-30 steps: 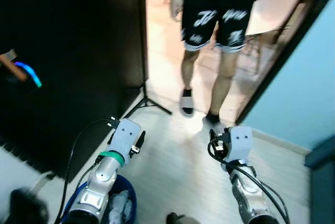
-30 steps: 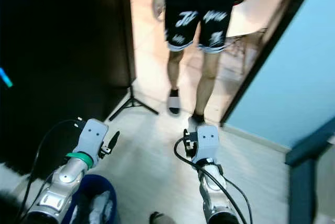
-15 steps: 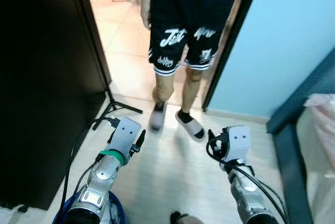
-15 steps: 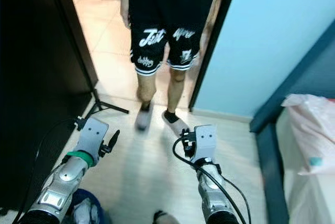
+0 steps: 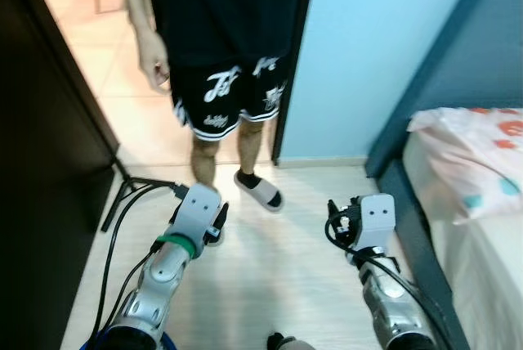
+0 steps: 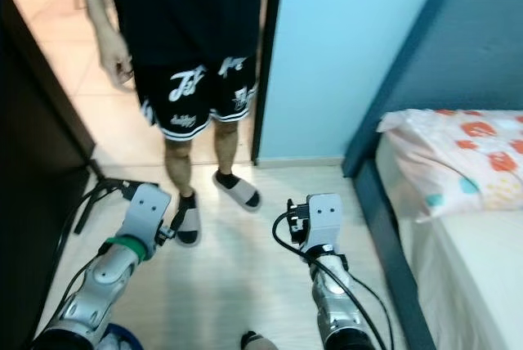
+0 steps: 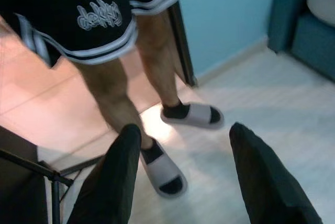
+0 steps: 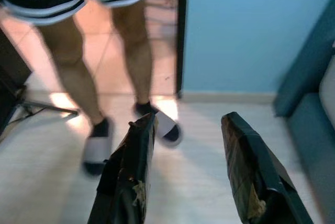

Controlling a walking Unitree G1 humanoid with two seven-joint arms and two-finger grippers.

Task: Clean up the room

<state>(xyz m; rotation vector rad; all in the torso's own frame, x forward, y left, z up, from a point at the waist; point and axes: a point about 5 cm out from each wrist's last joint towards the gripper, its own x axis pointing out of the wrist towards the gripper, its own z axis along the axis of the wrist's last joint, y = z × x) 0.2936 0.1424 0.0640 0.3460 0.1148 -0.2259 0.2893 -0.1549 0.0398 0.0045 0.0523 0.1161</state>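
My left gripper [image 7: 184,130] is open and holds nothing; it hangs low over the pale wood floor [image 5: 278,268], pointing at a person's feet. My right gripper [image 8: 189,116] is also open and holds nothing, a little to the right over the same floor. Both silver forearms reach forward from the bottom of the eye views, the left wrist [image 5: 196,211] and the right wrist [image 5: 374,217]. A blue rim of a basket [image 6: 114,335] peeks out under my left arm at the bottom edge.
A person [image 5: 221,80] in black shorts and grey slides stands in the doorway just ahead. A bed [image 5: 482,227] with a pink patterned pillow and dark blue frame fills the right. A black panel [image 5: 41,203] and tripod legs [image 5: 122,190] stand on the left. The wall [image 5: 368,39] is light blue.
The camera has swung to the right: the black panel slid off left and the bed came into view. The person has stepped closer to my left gripper. Both arms keep their pose.
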